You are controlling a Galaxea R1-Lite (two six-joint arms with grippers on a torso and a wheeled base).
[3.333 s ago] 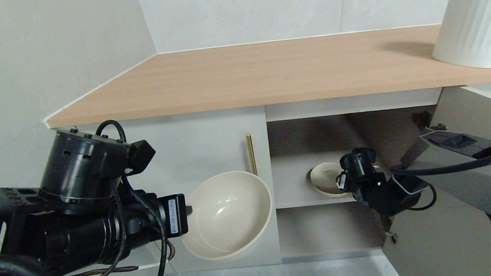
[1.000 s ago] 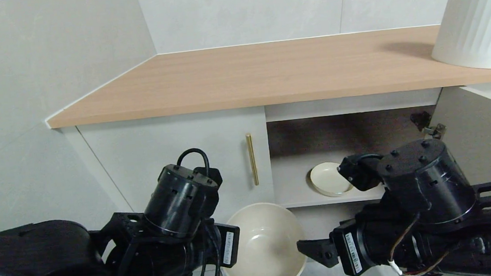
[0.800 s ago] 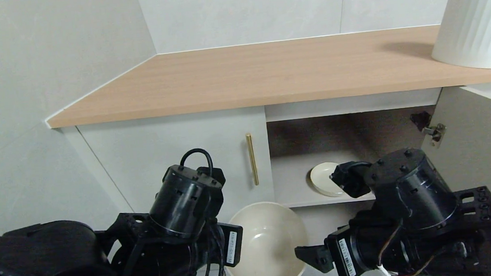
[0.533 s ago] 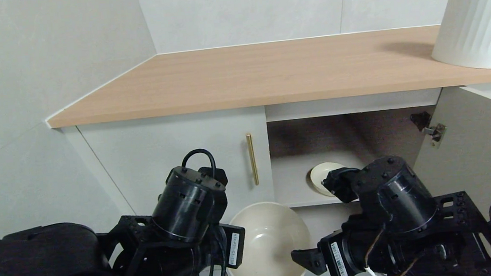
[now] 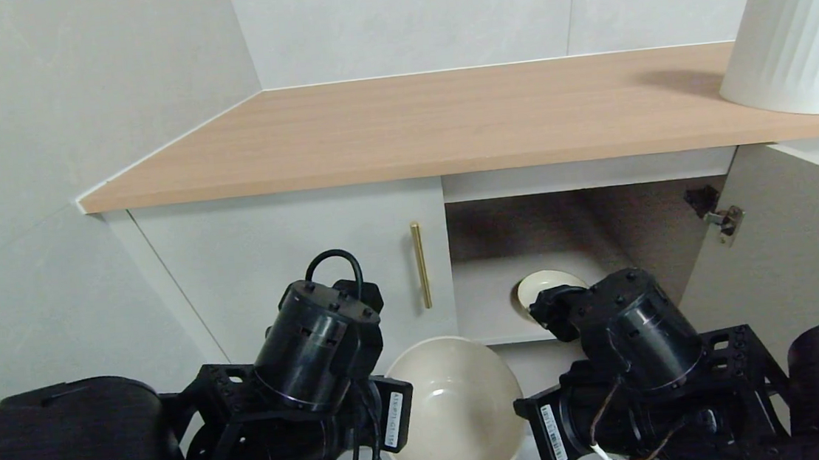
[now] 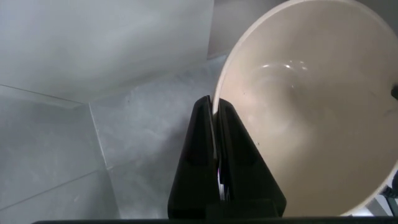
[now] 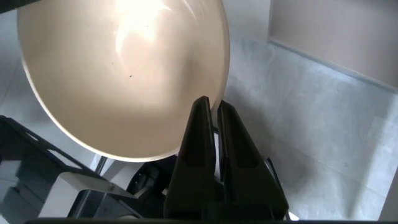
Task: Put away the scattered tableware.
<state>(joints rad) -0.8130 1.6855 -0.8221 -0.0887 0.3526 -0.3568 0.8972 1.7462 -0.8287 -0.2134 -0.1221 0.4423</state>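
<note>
A large cream bowl (image 5: 454, 404) hangs low in front of the cabinet, between my two arms. My left gripper (image 5: 390, 418) is shut on its left rim; in the left wrist view the left gripper (image 6: 216, 109) pinches the edge of the bowl (image 6: 311, 112). My right gripper (image 5: 520, 409) is shut on the opposite rim, and in the right wrist view the right gripper (image 7: 214, 109) has the bowl (image 7: 124, 68) edge between its narrow jaws. A small cream plate (image 5: 544, 283) lies on the shelf inside the open cabinet, partly behind my right wrist.
The right cabinet door (image 5: 787, 226) stands open; the left door with a gold handle (image 5: 419, 265) is closed. A wooden countertop (image 5: 408, 126) runs above, with a white ribbed container (image 5: 799, 18) at its right end. Grey floor tiles (image 6: 143, 130) lie below.
My right arm has come out of the cabinet, leaving the small plate on the shelf, and moved left to the bowl, where its fingers closed on the right rim. The left arm lowered the bowl.
</note>
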